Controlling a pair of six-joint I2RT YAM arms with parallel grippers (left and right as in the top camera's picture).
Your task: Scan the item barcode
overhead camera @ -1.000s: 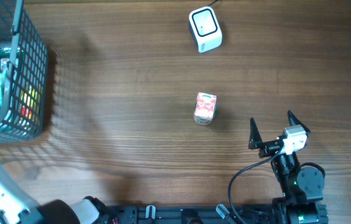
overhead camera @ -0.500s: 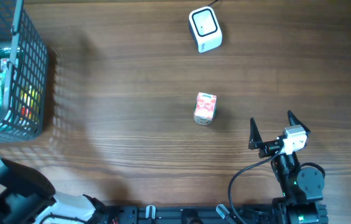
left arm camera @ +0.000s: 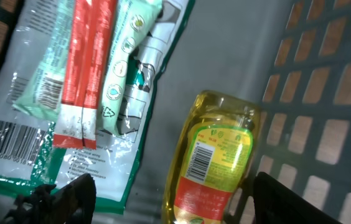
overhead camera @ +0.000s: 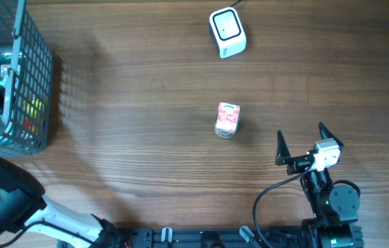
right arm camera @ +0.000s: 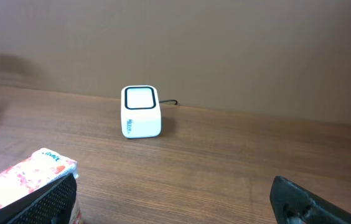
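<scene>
1. Yellow bottle (left arm camera: 216, 162) lies inside the wire basket (overhead camera: 37, 76), between the spread fingers of the left gripper (left arm camera: 174, 185), neither clamping it.
2. Right gripper (overhead camera: 301, 132) gapes wide, well apart, with the tissue pack (overhead camera: 227, 119) nearby.

No legible words; yellow bottle (left arm camera: 216, 155) label: barcode; clear packet (left arm camera: 70, 93): barcode; mint-green stick packet: recycling triangle.
</scene>
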